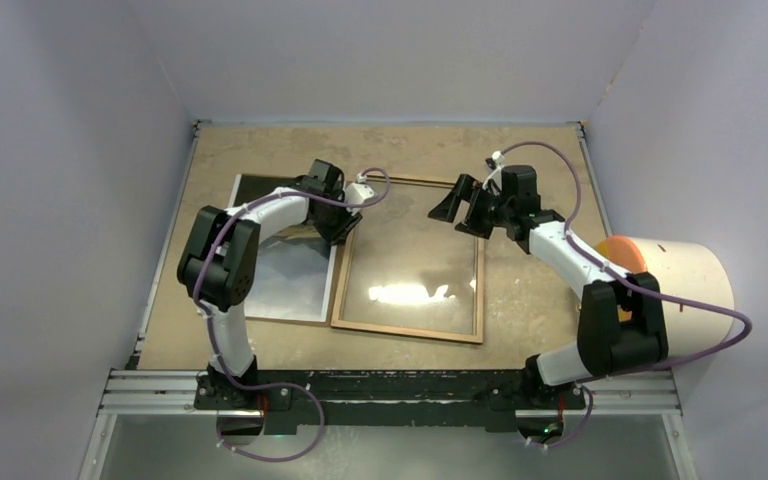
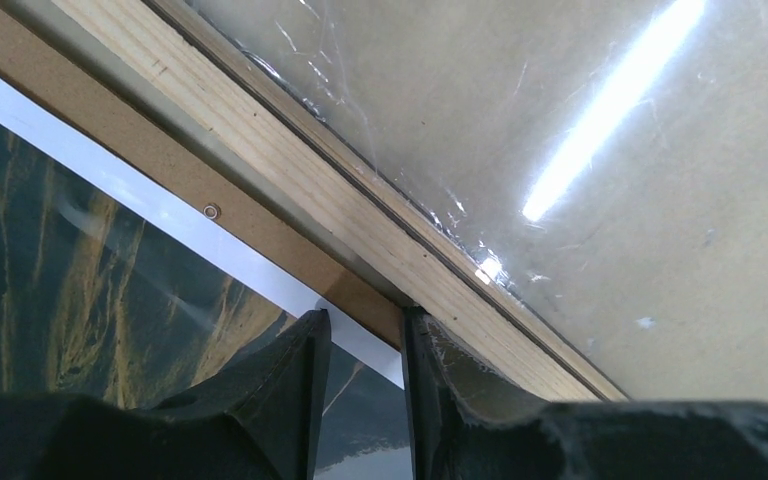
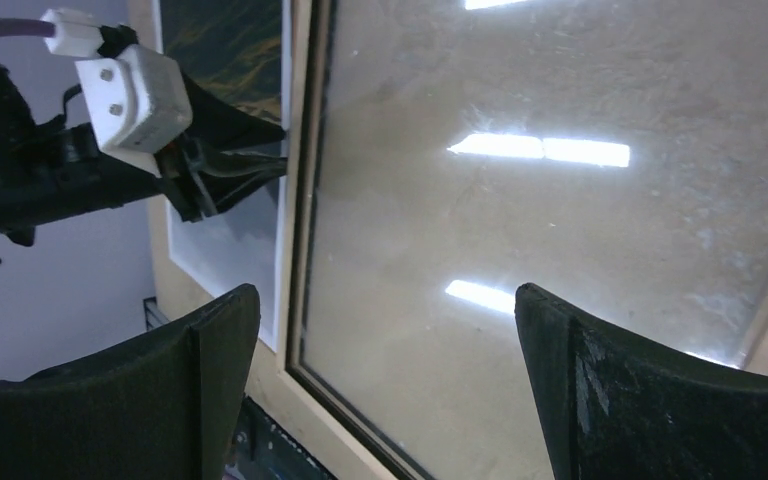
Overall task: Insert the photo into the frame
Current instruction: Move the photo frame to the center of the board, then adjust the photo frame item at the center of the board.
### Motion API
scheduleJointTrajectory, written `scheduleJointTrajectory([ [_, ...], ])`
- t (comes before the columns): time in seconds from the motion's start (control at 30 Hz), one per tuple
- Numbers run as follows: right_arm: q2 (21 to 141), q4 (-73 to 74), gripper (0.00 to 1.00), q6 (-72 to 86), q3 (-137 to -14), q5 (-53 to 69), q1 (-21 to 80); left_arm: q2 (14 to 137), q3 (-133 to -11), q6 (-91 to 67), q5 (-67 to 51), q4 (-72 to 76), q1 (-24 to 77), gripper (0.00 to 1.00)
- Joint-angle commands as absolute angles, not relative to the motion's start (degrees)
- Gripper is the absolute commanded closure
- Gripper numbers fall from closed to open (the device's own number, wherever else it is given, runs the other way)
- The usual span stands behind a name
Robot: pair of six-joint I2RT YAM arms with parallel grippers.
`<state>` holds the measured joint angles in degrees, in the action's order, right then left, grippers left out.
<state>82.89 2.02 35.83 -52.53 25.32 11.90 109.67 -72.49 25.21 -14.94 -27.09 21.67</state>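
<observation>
Light wood frame [image 2: 340, 205], reflective pane [image 2: 580, 220], glossy photo [image 2: 80, 280]

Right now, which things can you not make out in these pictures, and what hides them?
- Top view: the left arm covers the middle of the photo and the tips of the left jaws.
- Left wrist view: whether the left jaws pinch the photo's white edge; their own tips hide the contact.
- Right wrist view: the far end of the frame, cut off by the picture's top edge.
</observation>
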Motion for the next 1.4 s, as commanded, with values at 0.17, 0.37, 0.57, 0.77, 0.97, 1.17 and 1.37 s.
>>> scheduleJointTrajectory([
  [0.17,81.07,6.00,0.01,33.30,-64.31,10.59,19.35,106.35,-70.95,24.10,-12.91,-29.61,22.59,0.50],
  [0.37,87.89,7.09,0.08,34.64,-74.01,0.93,34.26,99.91,-72.69,26.52,-15.94,-33.78,10.97,0.44],
  [0.57,104.00,9.64,0.05,35.91,-87.83,-2.64,45.48,93.48,-76.42,30.66,-19.11,-40.02,0.46,0.42],
  [0.77,118.15,12.90,0.04,36.63,-100.96,-5.23,50.72,95.15,-76.91,34.14,-15.11,-39.05,-12.31,0.44],
  [0.97,125.43,14.39,0.05,37.50,-105.54,-7.42,50.95,100.42,-76.94,35.20,-9.39,-35.03,-20.56,0.44],
  [1.17,131.37,18.85,0.02,38.72,-108.47,-8.31,50.68,103.29,-72.70,35.31,-1.05,-27.10,-21.27,0.39],
  [1.37,129.64,17.67,0.01,39.17,-104.58,-9.28,48.99,105.95,-71.02,34.60,0.54,-23.26,-21.27,0.39],
])
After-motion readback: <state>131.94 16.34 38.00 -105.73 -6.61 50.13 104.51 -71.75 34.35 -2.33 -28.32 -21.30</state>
